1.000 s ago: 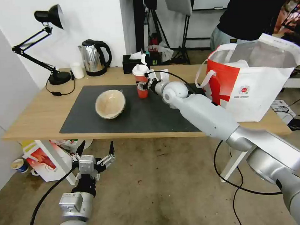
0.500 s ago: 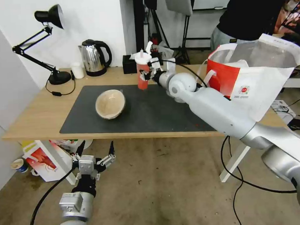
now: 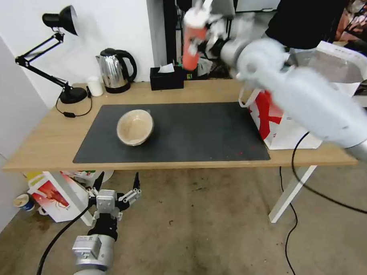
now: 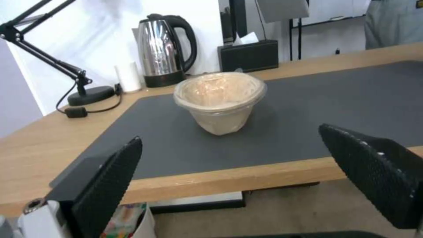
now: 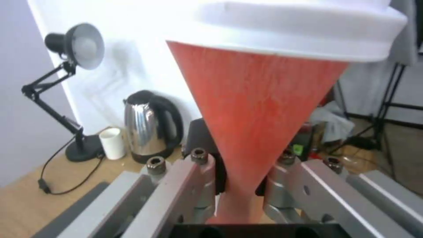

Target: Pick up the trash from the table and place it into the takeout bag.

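My right gripper (image 3: 202,38) is shut on the red drink cup (image 3: 192,41) with its white lid, high above the back of the table (image 3: 43,142). The right wrist view has the cup (image 5: 260,109) clamped between the fingers (image 5: 200,178). A beige bowl (image 3: 135,127) sits on the dark grey mat (image 3: 191,137), left of centre. The left wrist view looks at the bowl (image 4: 219,99) across the table's front edge. The takeout bag (image 3: 287,126) stands at the table's right end, partly hidden by my right arm. My left gripper (image 3: 117,188) is held open in front of the table's front edge.
At the back of the table stand a black desk lamp (image 3: 64,53), a small white cup (image 3: 95,86), a steel kettle (image 3: 115,69) and a black tissue box (image 3: 166,77). A red-and-white box (image 3: 53,196) lies on the floor under the table's left end.
My right arm has lifted the drink cup off the mat and swung it up and to the right. The left arm and the bowl have stayed where they were.
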You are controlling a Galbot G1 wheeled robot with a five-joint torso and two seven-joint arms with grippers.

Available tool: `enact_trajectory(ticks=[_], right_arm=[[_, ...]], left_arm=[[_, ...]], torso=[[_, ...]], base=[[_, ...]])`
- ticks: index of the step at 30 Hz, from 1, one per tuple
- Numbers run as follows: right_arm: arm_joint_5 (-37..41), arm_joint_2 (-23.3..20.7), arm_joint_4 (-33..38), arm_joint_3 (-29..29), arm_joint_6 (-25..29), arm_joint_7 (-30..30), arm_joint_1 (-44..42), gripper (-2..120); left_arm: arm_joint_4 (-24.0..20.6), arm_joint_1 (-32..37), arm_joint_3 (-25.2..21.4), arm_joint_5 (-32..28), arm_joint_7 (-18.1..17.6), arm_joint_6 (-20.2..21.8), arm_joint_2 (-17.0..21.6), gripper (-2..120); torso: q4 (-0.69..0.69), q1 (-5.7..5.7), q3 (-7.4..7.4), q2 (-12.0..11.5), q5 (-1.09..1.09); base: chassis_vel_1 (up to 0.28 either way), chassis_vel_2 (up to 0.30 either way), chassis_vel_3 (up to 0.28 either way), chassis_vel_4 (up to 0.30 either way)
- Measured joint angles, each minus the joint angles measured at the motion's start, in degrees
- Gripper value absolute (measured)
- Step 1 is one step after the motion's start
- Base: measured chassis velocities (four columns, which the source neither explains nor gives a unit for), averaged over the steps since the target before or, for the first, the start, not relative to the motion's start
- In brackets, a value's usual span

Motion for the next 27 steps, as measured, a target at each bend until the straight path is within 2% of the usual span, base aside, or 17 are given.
enact_trajectory(ticks=[1, 4, 6, 8, 10, 12, 14, 16, 18, 19, 21, 24, 27], right_arm=[[0.0, 0.0, 0.0, 0.0, 0.0, 0.0, 0.0, 8], [5.6, -5.9, 6.7, 0.4, -2.3, 4.7, 1.5, 8], [6.0, -6.5, 7.3, 0.5, -2.3, 5.0, 1.5, 8], [8.0, -10.5, 11.9, 1.9, -3.2, 6.7, 1.1, 8], [8.7, -11.8, 12.8, 2.4, -3.5, 7.1, 1.0, 8], [10.8, -16.0, 15.5, 4.0, -4.4, 7.9, 0.7, 8], [11.2, -17.2, 16.1, 4.4, -4.6, 8.1, 0.7, 8], [12.4, -22.6, 17.8, 5.8, -5.7, 8.8, 0.5, 8], [12.7, -23.9, 18.0, 6.4, -5.9, 8.9, 0.2, 8], [13.1, -26.7, 18.4, 8.3, -6.3, 8.9, -1.4, 7], [13.3, -28.3, 18.5, 9.6, -6.6, 8.8, -2.7, 7], [12.2, -33.8, 18.6, 14.9, -6.8, 6.6, -9.5, 7], [11.2, -36.1, 18.1, 16.8, -6.8, 5.7, -12.7, 7]], left_arm=[[0.0, 0.0, 0.0, 0.0, 0.0, 0.0, 0.0, 100], [0.0, 0.0, 0.0, 0.0, 0.0, 0.0, 0.0, 100], [0.0, 0.0, 0.0, 0.0, 0.0, 0.0, 0.0, 100], [0.0, 0.0, 0.0, 0.0, 0.0, 0.0, 0.0, 100], [0.0, 0.0, 0.0, 0.0, 0.0, 0.0, 0.0, 100], [0.0, 0.0, 0.0, 0.0, 0.0, 0.0, 0.0, 100], [0.0, 0.0, 0.0, 0.0, 0.0, 0.0, 0.0, 100], [0.0, 0.0, 0.0, 0.0, 0.0, 0.0, 0.0, 100], [0.0, 0.0, 0.0, 0.0, 0.0, 0.0, 0.0, 100], [0.0, 0.0, 0.0, 0.0, 0.0, 0.0, 0.0, 100], [0.0, 0.0, 0.0, 0.0, 0.0, 0.0, 0.0, 100], [0.0, 0.0, 0.0, 0.0, 0.0, 0.0, 0.0, 100], [0.0, 0.0, 0.0, 0.0, 0.0, 0.0, 0.0, 100]], torso=[[0.00, 0.00, 0.00, 0.0, 0.00], [-0.02, -0.01, 0.00, 0.0, 0.00], [-0.02, 0.00, 0.00, 0.0, 0.01], [0.00, 0.00, 0.00, 0.0, 0.00], [0.00, 0.00, 0.00, 0.0, 0.01], [-0.02, 0.00, 0.00, 0.0, 0.00], [-0.01, 0.00, 0.00, 0.0, 0.00], [-0.04, -0.01, 0.00, 0.0, 0.00], [-0.03, -0.01, -0.01, 0.0, 0.01], [0.00, 0.00, 0.00, 0.0, -0.01], [-0.01, 0.00, 0.00, 0.0, -0.01], [-0.04, -0.01, 0.00, 0.0, 0.03], [-0.02, -0.01, 0.00, 0.0, -0.01]], base=[[0.000, 0.000, 0.000, 0.000], [0.000, 0.000, 0.000, 0.000], [0.000, 0.000, 0.000, 0.000], [0.000, 0.000, 0.000, 0.000], [0.000, 0.000, 0.000, 0.000], [0.000, 0.000, 0.000, 0.000], [0.000, 0.000, 0.000, 0.000], [0.000, 0.000, 0.000, 0.000], [0.000, 0.000, 0.000, 0.000], [0.000, 0.000, 0.000, 0.000], [0.000, 0.000, 0.000, 0.000], [0.000, 0.000, 0.000, 0.000], [0.000, 0.000, 0.000, 0.000]])
